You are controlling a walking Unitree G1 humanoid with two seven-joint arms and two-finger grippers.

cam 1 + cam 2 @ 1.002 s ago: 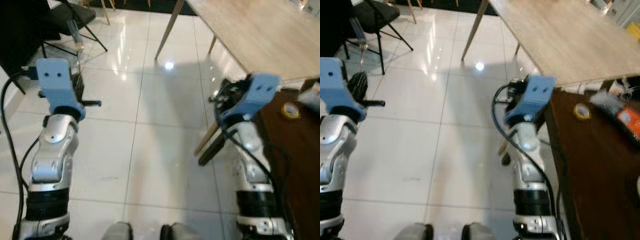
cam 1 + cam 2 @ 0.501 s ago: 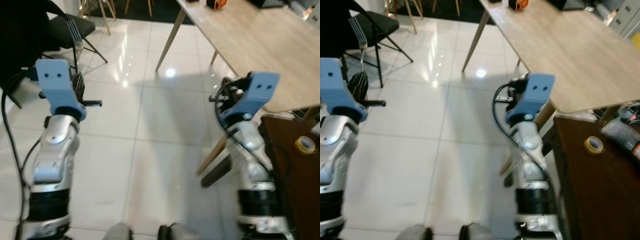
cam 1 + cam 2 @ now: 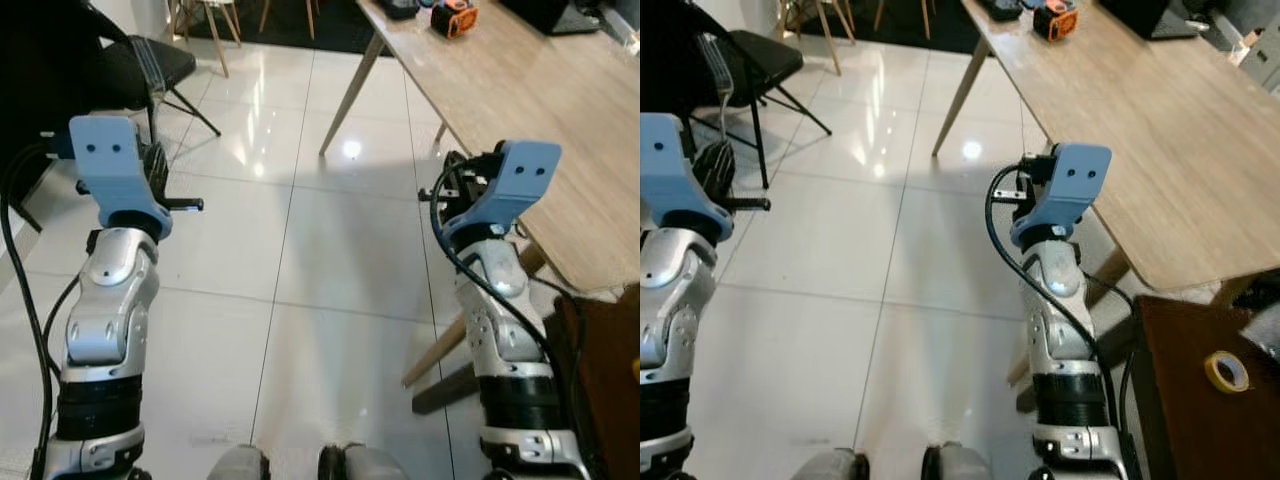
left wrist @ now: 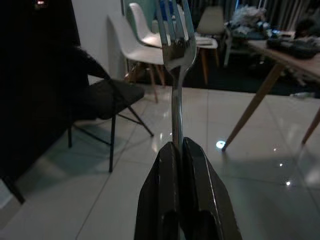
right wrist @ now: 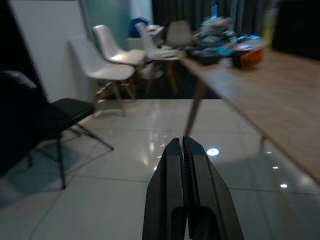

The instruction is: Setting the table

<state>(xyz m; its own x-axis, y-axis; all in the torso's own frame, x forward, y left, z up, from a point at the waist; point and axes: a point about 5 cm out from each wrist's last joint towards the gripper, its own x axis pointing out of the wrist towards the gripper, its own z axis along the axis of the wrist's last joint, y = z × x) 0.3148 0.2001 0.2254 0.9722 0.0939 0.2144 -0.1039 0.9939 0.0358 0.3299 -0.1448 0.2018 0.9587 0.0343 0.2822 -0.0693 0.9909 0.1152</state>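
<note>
The fork (image 4: 174,60) stands upright in my left gripper (image 4: 179,150), its handle pinched between the two black fingers (image 4: 162,175) closed tight on it, tines pointing up and away from my wrist. From my head I see the same fork (image 3: 714,62) rising above my raised left arm at about ten o'clock, in front of the black folding chair (image 3: 760,55). My right gripper (image 5: 183,147) is held up at about two o'clock, its fingers pressed together with nothing between them. The long wooden table (image 3: 560,110) runs from twelve o'clock down toward three o'clock on my right, its near edge just beside my right arm; an orange object (image 3: 451,17) sits at its far end. A roll of yellow tape (image 3: 1226,371) lies on a dark brown surface (image 3: 1200,420) at four o'clock. White chairs (image 5: 107,62) stand far off at twelve o'clock, on the glossy white tiled floor (image 3: 300,260).
</note>
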